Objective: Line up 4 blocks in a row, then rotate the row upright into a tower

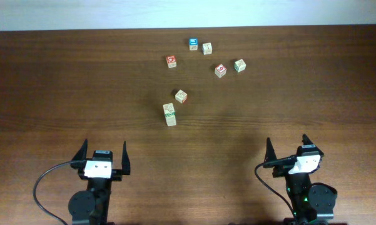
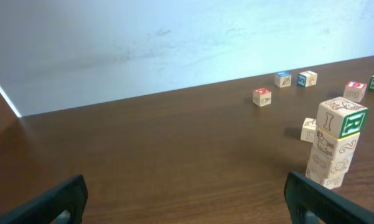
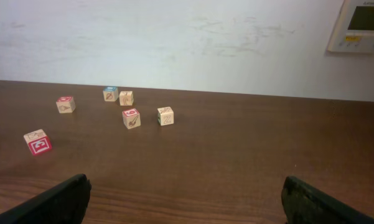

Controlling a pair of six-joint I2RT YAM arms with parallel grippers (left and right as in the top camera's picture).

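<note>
Pale wooden blocks are scattered over the far half of the table. A short stack of them (image 1: 169,114) stands nearest, its top block (image 2: 342,117) showing a green-printed face. Just behind it, another block (image 1: 181,96) sits at an angle. Farther back lie a pale block (image 1: 207,48) and a green-printed one (image 1: 239,65). My left gripper (image 1: 104,145) is open and empty near the front edge, well short of the stack (image 2: 333,149). At the front right, my right gripper (image 1: 286,140) is also open with nothing between its fingers.
A blue-faced cube (image 1: 193,44) sits beside the far pale block. Two red-faced cubes (image 1: 171,61) (image 1: 220,70) lie among the others. A white wall runs along the table's far edge, with a wall panel (image 3: 364,25) at the upper right.
</note>
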